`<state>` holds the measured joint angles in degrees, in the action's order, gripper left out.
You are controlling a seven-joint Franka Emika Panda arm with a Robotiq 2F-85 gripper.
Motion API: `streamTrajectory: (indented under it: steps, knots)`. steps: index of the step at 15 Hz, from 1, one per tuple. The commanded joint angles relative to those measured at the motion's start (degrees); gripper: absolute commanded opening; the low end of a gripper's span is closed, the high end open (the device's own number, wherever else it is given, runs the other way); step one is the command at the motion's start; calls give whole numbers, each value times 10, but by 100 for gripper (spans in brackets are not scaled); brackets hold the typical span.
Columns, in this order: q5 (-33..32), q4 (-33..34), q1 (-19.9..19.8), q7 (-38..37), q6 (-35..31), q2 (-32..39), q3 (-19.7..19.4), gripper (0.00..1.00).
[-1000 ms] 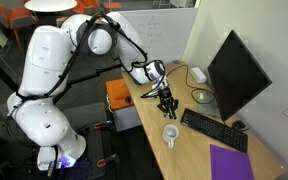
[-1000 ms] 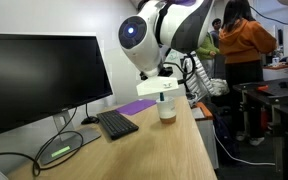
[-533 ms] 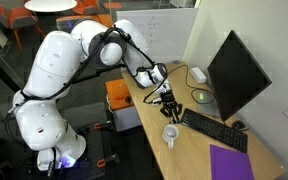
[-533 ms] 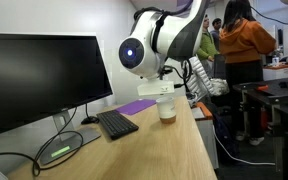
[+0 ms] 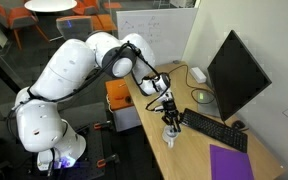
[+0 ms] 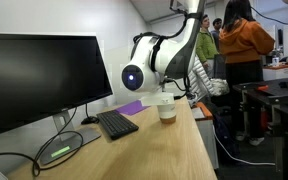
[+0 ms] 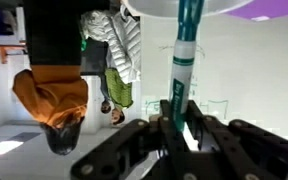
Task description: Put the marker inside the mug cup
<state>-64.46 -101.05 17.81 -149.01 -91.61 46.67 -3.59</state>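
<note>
The white mug cup (image 5: 171, 134) stands on the wooden desk near the keyboard; it also shows in an exterior view (image 6: 166, 109). My gripper (image 5: 170, 117) hangs straight above it, fingers pointing almost level. In the wrist view, which stands upside down, the gripper (image 7: 175, 128) is shut on the marker (image 7: 185, 60), a teal stick with a white label. The marker's far end reaches the mug cup's white rim (image 7: 149, 7). In both exterior views the marker is too small to make out.
A black keyboard (image 5: 214, 129) lies beside the mug, with a monitor (image 5: 235, 72) behind it. A purple pad (image 5: 232, 163) is at the desk's near end. The monitor's flat grey base (image 5: 202, 97) and an orange box (image 5: 118, 98) lie farther back. People stand beyond the desk (image 6: 243, 45).
The arm has swung forward and down. The gripper has moved from beside and above the mug to directly over it, with the marker still in it.
</note>
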Motion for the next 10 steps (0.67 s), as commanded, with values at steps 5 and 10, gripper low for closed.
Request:
streamTrajectory:
  steps: [5,10]
  knots:
    - [18,51,37,0,8,55,-26,54]
    - [24,19,1,14,4,19,28,92]
